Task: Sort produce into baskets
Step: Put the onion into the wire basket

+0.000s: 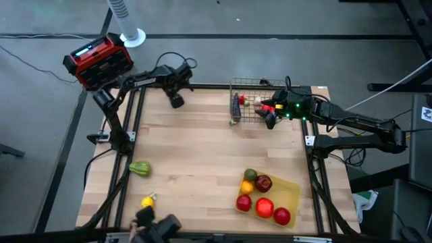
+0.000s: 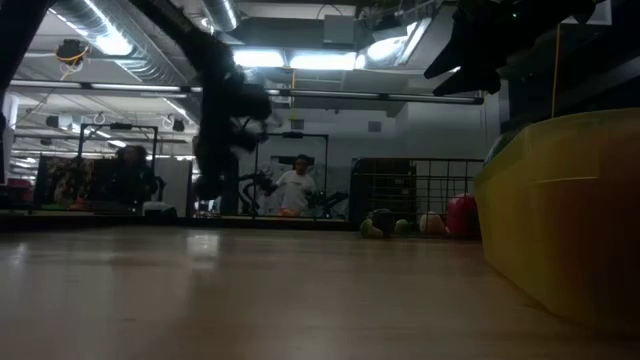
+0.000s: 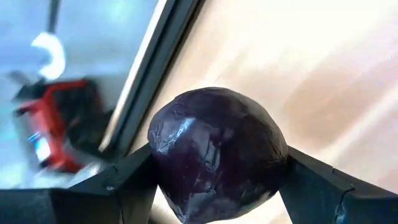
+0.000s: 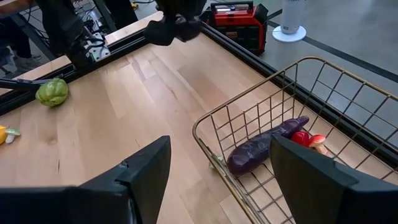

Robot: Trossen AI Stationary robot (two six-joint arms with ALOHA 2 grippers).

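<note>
Here the left gripper (image 1: pixel 177 101) hangs over the far left of the table, its fingers clamped on a dark purple vegetable (image 3: pixel 217 152), while the right gripper (image 1: pixel 270 116) waits with jaws apart and empty over the wire basket (image 1: pixel 237 84) at the far right. The purple piece looks light, rigid and glossy, likely slippery, so a hold across its widest part suits it. No readable writing shows anywhere.

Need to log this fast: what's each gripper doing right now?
Left gripper: shut on a dark purple vegetable.
Right gripper: open, empty, above the wire basket.
</note>
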